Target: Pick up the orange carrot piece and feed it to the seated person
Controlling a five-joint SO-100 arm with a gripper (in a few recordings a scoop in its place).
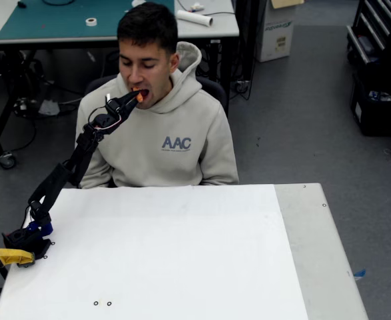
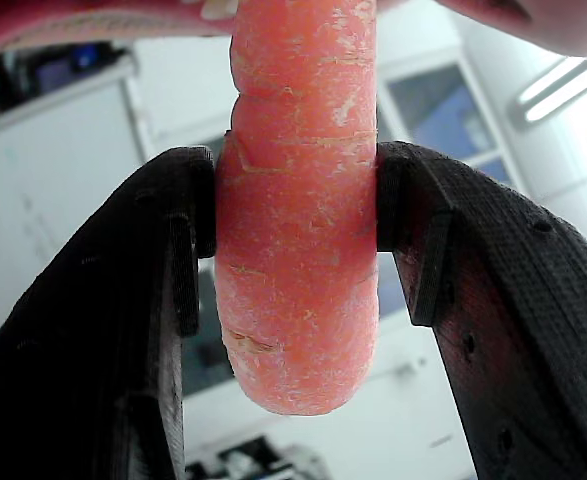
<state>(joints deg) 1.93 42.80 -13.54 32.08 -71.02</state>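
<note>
Orange and stiff, the light carrot (image 2: pixel 298 230) sits clamped at mid-length in the gripper (image 1: pixel 134 100), tip at the person (image 1: pixel 158 127)'s open mouth beyond the table (image 1: pixel 182 267)'s far edge.

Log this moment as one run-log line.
stage: feeding | end effector: shut on carrot | carrot: tip at person's open mouth | table: white | release: not yet

A white table (image 1: pixel 182 253) is filling the near part of the room, with a yellow clamp (image 1: pixel 7 257) sitting at its left edge. Far behind, a green mat (image 1: pixel 62 19) is lying on another table, with a tape roll (image 1: pixel 90 21) resting on it. A cardboard box (image 1: pixel 277 30) is standing on the grey floor right of centre.
</note>
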